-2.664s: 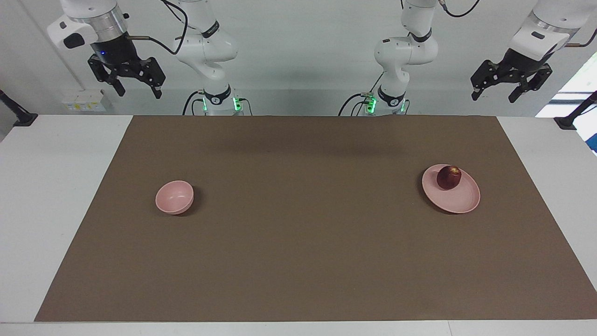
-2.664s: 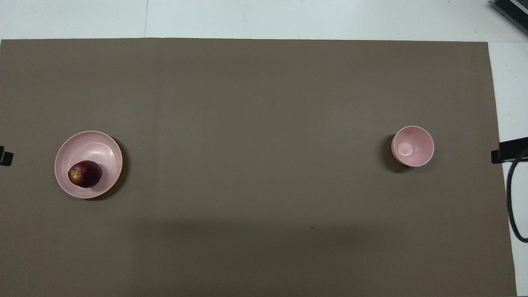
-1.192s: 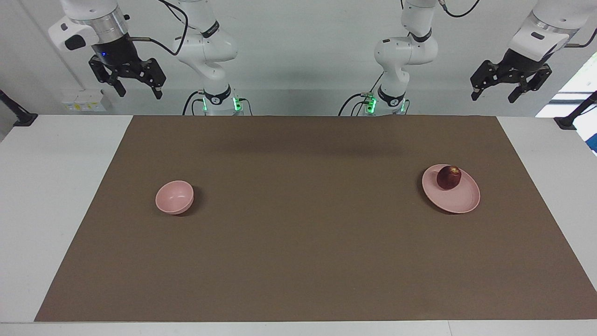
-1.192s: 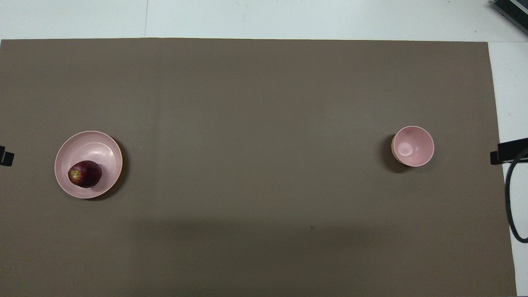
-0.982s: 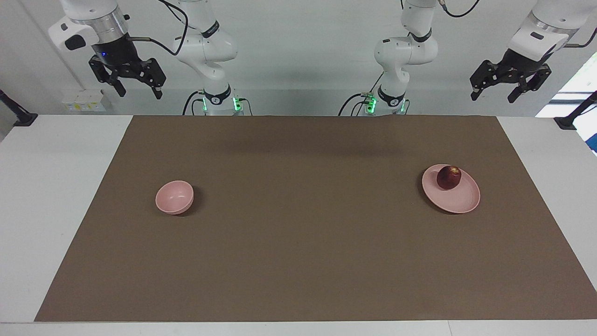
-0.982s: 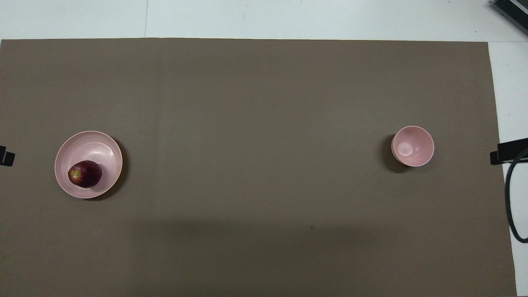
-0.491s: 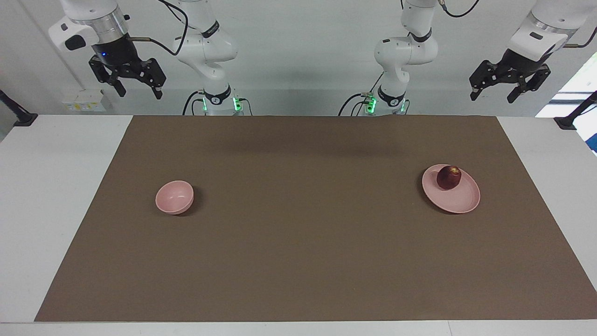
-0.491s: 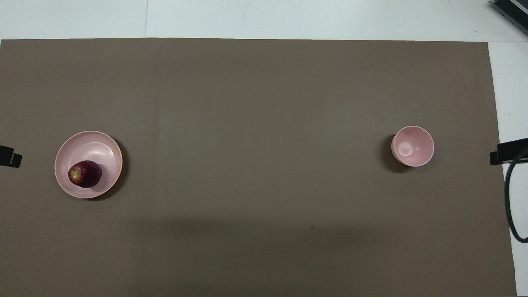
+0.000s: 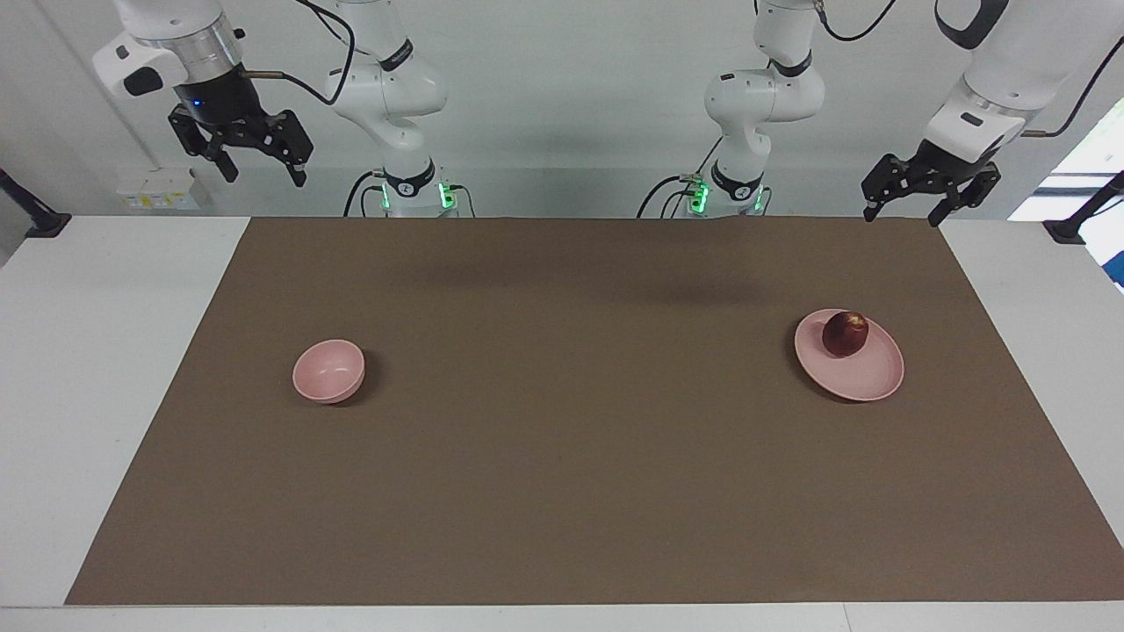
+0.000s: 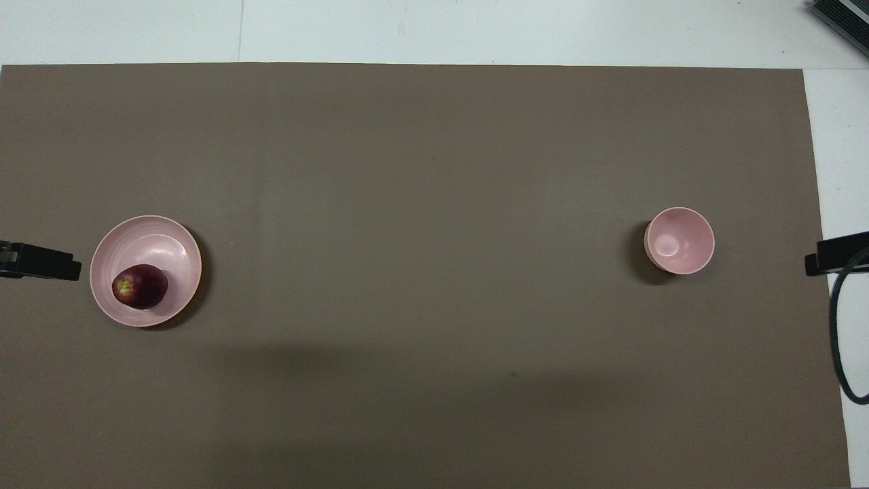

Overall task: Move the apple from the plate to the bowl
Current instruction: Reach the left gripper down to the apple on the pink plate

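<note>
The dark red apple (image 9: 845, 333) (image 10: 140, 286) lies on the pale pink plate (image 9: 865, 384) (image 10: 159, 238), on its part nearer to the robots, toward the left arm's end of the table. The small deep pink bowl (image 9: 328, 370) (image 10: 679, 241) stands empty toward the right arm's end. My left gripper (image 9: 902, 216) hangs open and empty in the air over its own end of the mat, well above the plate; one of its fingers (image 10: 42, 262) shows beside the plate in the overhead view. My right gripper (image 9: 263, 175) waits open and high above its end of the table.
A brown mat (image 9: 562, 456) covers most of the white table (image 9: 79, 369). Black clamp posts (image 9: 1067, 228) (image 9: 39, 224) stand at the table's corners by the robots. A black cable (image 10: 842, 326) loops at the right arm's end.
The left gripper has come down and swung toward the plate; its finger reaches further into the overhead view. Apple, plate, bowl and right arm have stayed put.
</note>
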